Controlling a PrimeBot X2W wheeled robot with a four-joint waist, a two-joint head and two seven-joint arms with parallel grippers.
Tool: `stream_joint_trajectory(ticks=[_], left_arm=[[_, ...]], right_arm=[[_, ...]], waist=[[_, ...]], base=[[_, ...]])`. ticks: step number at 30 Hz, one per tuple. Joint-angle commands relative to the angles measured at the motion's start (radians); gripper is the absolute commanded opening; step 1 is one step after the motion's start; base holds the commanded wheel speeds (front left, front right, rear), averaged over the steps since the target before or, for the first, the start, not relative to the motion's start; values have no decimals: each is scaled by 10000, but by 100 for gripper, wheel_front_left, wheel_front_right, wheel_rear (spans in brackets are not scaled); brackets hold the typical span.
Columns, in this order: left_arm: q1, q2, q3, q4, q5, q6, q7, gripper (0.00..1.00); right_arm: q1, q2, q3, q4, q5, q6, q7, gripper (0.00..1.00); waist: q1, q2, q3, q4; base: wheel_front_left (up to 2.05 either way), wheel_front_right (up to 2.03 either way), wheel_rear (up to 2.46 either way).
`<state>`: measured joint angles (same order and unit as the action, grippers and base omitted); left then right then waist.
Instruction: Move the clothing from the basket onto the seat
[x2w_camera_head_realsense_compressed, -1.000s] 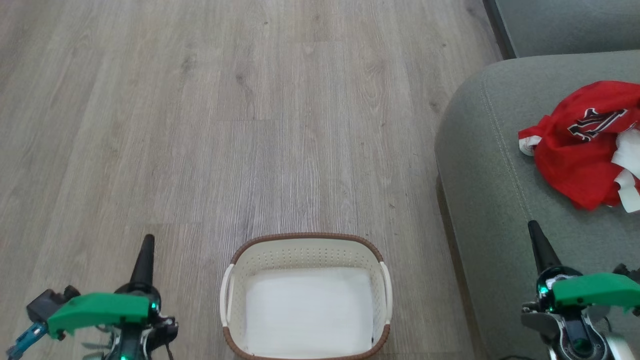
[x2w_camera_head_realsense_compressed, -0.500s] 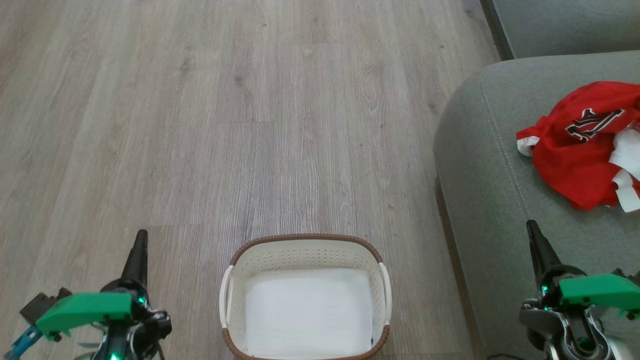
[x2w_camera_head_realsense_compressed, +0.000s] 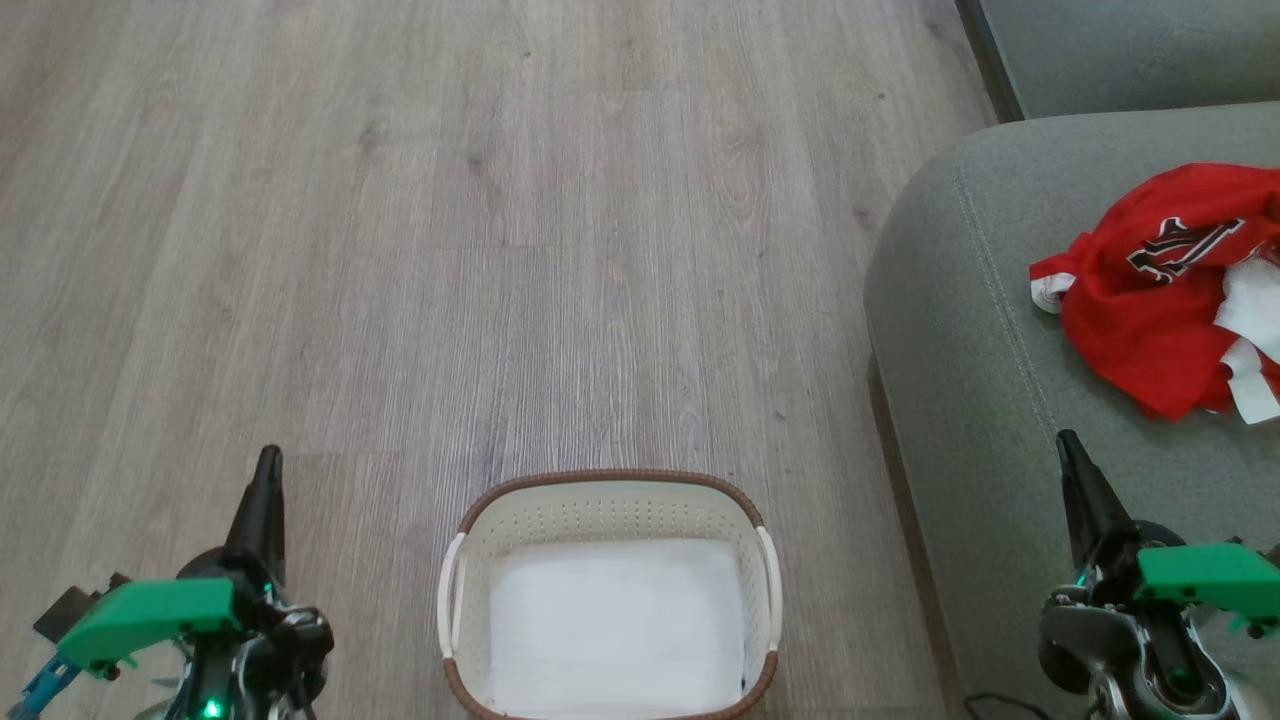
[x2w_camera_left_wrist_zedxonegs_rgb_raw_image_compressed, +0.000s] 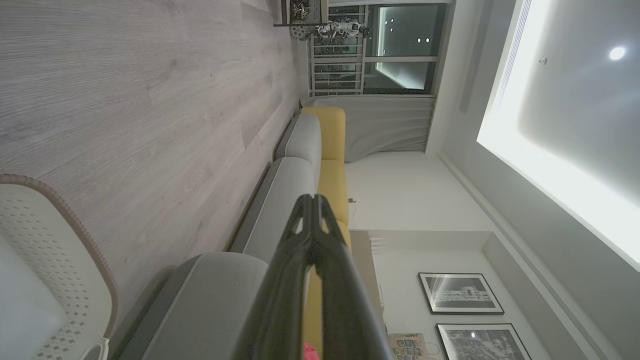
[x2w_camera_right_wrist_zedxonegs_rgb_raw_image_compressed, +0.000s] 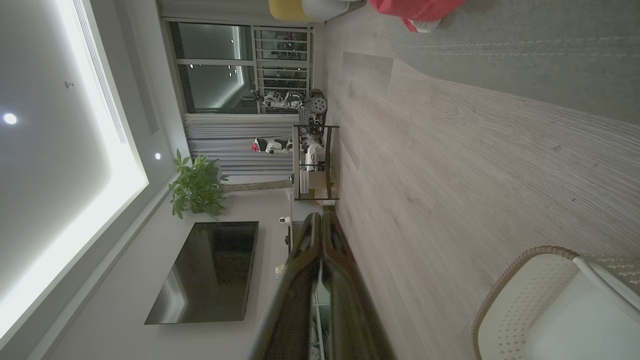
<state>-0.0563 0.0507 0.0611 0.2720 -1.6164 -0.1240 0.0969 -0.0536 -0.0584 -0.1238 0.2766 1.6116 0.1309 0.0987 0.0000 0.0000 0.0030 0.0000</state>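
The red clothing (x2w_camera_head_realsense_compressed: 1165, 290) with white trim and black lettering lies crumpled on the grey-green seat (x2w_camera_head_realsense_compressed: 980, 340) at the right, and its edge peeks in as clothing (x2w_camera_right_wrist_zedxonegs_rgb_raw_image_compressed: 417, 9) at the top of the right wrist view. The white basket (x2w_camera_head_realsense_compressed: 610, 505) with a brown rim stands on the floor at bottom centre, holding only its pale bottom. My left gripper (x2w_camera_head_realsense_compressed: 268, 462) is shut and empty, left of the basket. My right gripper (x2w_camera_head_realsense_compressed: 1068, 445) is shut and empty over the seat's front part, below the clothing.
Grey wood-look floor (x2w_camera_head_realsense_compressed: 450, 230) stretches ahead and to the left. A second sofa cushion (x2w_camera_head_realsense_compressed: 1130, 50) sits at top right. The wrist views show yellow cushions (x2w_camera_left_wrist_zedxonegs_rgb_raw_image_compressed: 332, 150), a shelf unit (x2w_camera_right_wrist_zedxonegs_rgb_raw_image_compressed: 312, 162), a plant (x2w_camera_right_wrist_zedxonegs_rgb_raw_image_compressed: 196, 185) and a dark screen (x2w_camera_right_wrist_zedxonegs_rgb_raw_image_compressed: 210, 270) far off.
Both arms have risen slightly, the left gripper also drifting left. The clothing, basket and seat lie as before.
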Motion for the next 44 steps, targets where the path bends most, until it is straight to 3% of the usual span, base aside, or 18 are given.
stream_joint_trajectory(ticks=[1, 44], left_arm=[[-505, 102, 383, -271, -42, -67, 47, 0], [-511, 54, 452, -270, 16, -67, 103, 0]], right_arm=[[-536, 28, 166, -322, 25, -2, 92, 0], [-540, 54, 129, -320, -5, -2, 122, 0]], waist=[[0, 0, 1, 0], [0, 0, 1, 0]], base=[[0, 0, 0], [0, 0, 0]])
